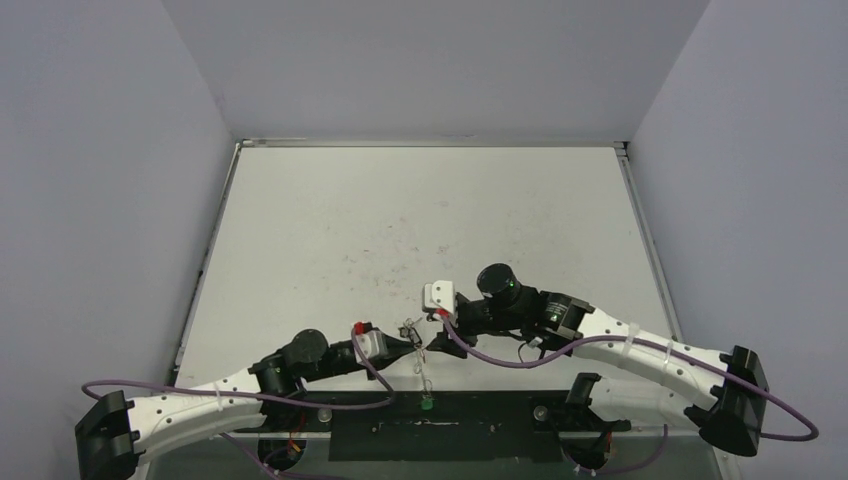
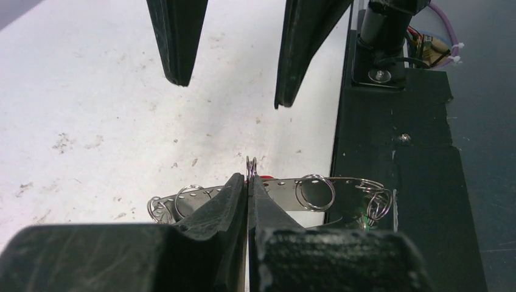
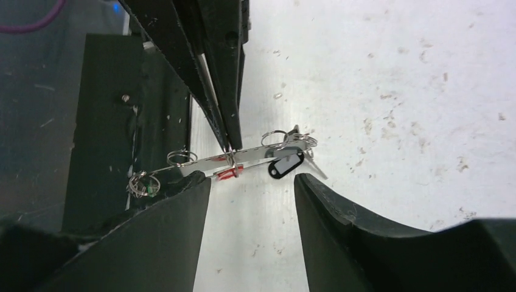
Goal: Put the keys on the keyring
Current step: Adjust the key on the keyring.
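We see a white table (image 1: 420, 220) speckled with grey-brown smudges, a shiny silver keyring (image 3: 255, 153) dotted with punched holes, a red key tag (image 3: 228, 174), a green key tag (image 1: 426, 404), matte black gripper fingers (image 2: 176, 36) and purple cable (image 1: 500, 362).

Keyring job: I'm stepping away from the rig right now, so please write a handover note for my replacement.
Left tool: shut, pinching a small ring on the keyring.
Right tool: open, holding nothing, facing the keyring.
Red tag sits right at the pinch; green tag at the end over the black base plate.
Done: keyring gripped.
To do: cannot tell whether either key is threaded on; check, then finish.
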### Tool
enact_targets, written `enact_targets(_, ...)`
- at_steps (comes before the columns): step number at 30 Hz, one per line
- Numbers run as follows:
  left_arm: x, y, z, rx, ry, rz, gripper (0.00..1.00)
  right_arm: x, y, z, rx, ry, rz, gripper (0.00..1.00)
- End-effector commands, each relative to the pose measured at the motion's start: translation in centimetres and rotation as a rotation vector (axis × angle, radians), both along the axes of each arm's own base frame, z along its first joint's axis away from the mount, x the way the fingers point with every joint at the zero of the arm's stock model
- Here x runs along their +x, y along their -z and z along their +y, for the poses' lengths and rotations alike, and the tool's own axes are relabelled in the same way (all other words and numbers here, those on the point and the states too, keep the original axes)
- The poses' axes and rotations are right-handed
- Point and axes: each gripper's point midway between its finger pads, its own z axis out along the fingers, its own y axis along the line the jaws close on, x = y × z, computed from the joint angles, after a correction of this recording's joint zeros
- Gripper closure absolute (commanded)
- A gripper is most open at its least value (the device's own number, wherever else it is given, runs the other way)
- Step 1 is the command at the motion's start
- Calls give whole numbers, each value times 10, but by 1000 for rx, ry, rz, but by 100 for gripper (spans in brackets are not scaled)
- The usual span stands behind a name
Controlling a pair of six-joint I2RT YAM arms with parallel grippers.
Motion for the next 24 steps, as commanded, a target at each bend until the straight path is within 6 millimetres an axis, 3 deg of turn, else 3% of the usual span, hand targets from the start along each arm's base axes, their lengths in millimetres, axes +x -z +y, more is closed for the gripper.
enact_targets(1, 3, -49, -3, -193, -14, -91, 100, 9, -38, 9, 243, 1, -53, 46)
enact_targets(10, -9, -65, -4, -253, 62, -173, 100, -1, -32, 14, 366, -70, -35, 52)
enact_targets(18, -10, -68, -4, -256, 68, -181, 100, -6, -25, 19, 384, -109, -15, 64)
enact_targets(24, -10, -70, -4, -259, 64, -184, 100, -9, -20, 17, 378, -115, -12, 63)
